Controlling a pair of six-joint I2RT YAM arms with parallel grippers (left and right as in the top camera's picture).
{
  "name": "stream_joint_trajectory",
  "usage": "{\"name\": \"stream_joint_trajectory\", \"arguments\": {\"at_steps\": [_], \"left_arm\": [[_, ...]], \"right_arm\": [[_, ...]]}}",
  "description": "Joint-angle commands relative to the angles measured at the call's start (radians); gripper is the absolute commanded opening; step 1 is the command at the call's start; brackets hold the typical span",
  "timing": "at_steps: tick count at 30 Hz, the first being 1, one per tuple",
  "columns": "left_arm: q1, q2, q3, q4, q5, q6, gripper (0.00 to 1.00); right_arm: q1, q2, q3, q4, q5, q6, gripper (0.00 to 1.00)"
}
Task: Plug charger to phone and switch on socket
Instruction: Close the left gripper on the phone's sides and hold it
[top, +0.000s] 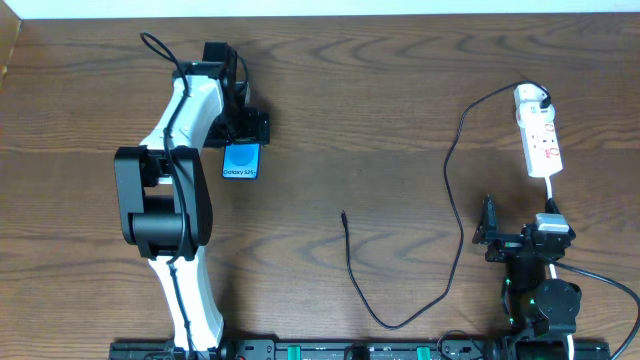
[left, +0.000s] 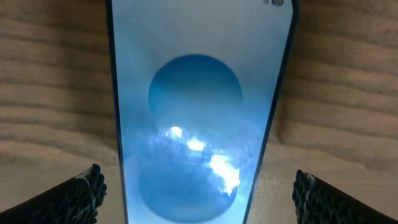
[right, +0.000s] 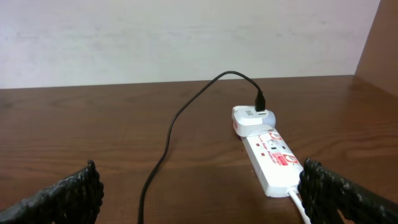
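We are hovering our left fingers (left: 81, 196), spread wide, astride the phone (left: 199, 112) on the counter (left: 50, 74), its long axis running straight ahead between them, while our wide-open right fingers (right: 68, 199) are facing the socket (right: 273, 158).

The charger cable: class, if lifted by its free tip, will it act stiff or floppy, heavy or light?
Probably floppy: the charger cable lies in loose curves on the table. Likely light, being thin, so its plug tip may swing. The far end should stay anchored; its adapter sits in the power strip.
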Motion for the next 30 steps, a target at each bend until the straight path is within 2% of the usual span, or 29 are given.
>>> {"name": "stream_joint_trajectory", "arguments": {"at_steps": [1,30], "left_arm": [[0.001,0.018,-0.02,0.022,0.001,-0.005,0.98],[-0.01,0.075,-0.023,0.055,-0.019,-0.004,0.98]], "right_arm": [[0.01,-0.006,-0.002,-0.004,0.005,0.01,0.99],[0.01,-0.006,-0.002,-0.004,0.005,0.01,0.99]]}}
